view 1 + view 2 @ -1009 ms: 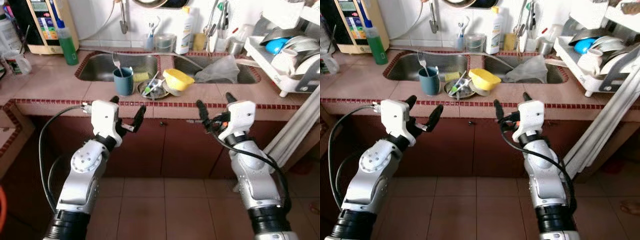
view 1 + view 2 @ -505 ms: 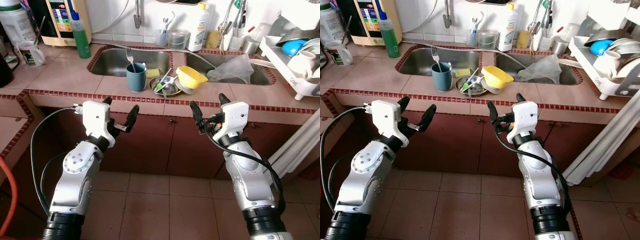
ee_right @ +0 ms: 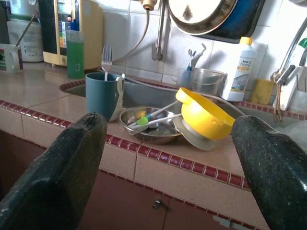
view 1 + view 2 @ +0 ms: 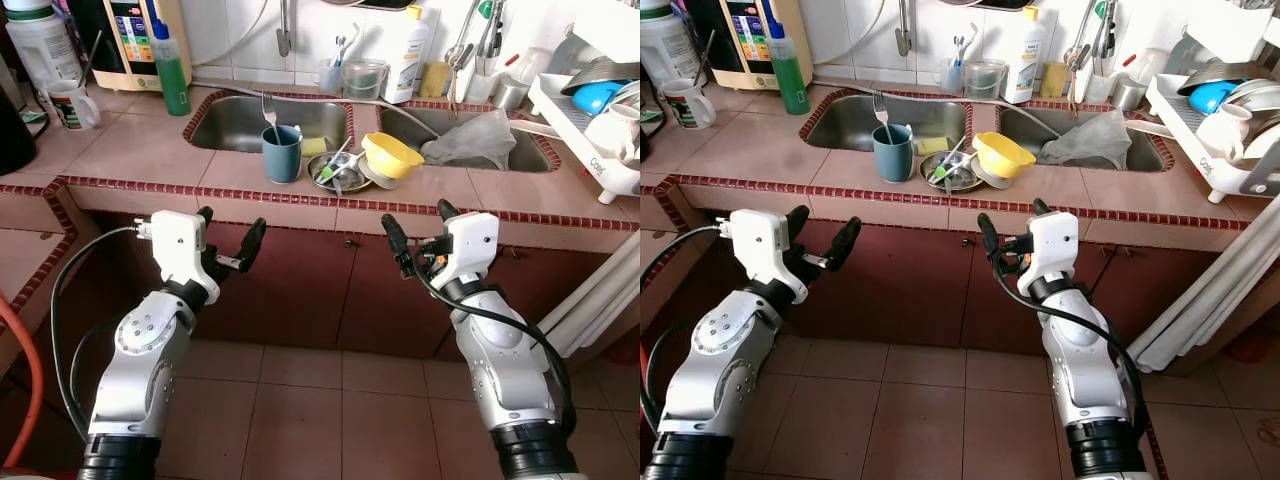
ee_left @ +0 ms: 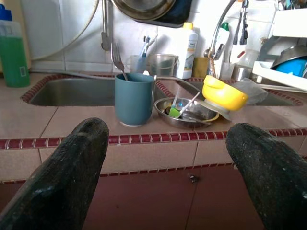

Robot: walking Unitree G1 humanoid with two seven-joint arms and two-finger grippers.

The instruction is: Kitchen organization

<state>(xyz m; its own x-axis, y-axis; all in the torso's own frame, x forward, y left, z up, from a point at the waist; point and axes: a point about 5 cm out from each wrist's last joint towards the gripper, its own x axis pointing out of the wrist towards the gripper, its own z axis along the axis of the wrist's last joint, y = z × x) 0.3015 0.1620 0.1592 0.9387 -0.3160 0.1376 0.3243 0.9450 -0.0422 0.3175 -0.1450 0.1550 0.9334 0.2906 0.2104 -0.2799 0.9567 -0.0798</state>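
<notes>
A teal cup (image 4: 281, 153) with a fork in it stands on the tiled counter (image 4: 140, 150) in front of the left sink. Beside it lie a steel dish (image 4: 335, 172) holding utensils and a tipped yellow bowl (image 4: 392, 156). My left gripper (image 4: 231, 222) is open in front of the counter edge, below the cup, with nothing between its fingers. My right gripper (image 4: 415, 215) is open too, below the yellow bowl and short of the counter. Both wrist views look between the fingers at the cup (image 5: 134, 98), the dish (image 3: 148, 125) and the bowl (image 3: 204, 115).
A double sink (image 4: 250, 120) has a crumpled plastic bag (image 4: 480, 140) in its right basin. A green bottle (image 4: 172, 72) and a white mug (image 4: 75, 104) stand at the left, a dish rack (image 4: 600, 110) at the right. Dark red cabinet doors (image 4: 300, 290) are below.
The whole picture has shifted: the camera has drawn back and to the left, so more of the left counter shows. Both grippers stay open and sit a little lower against the counter edge.
</notes>
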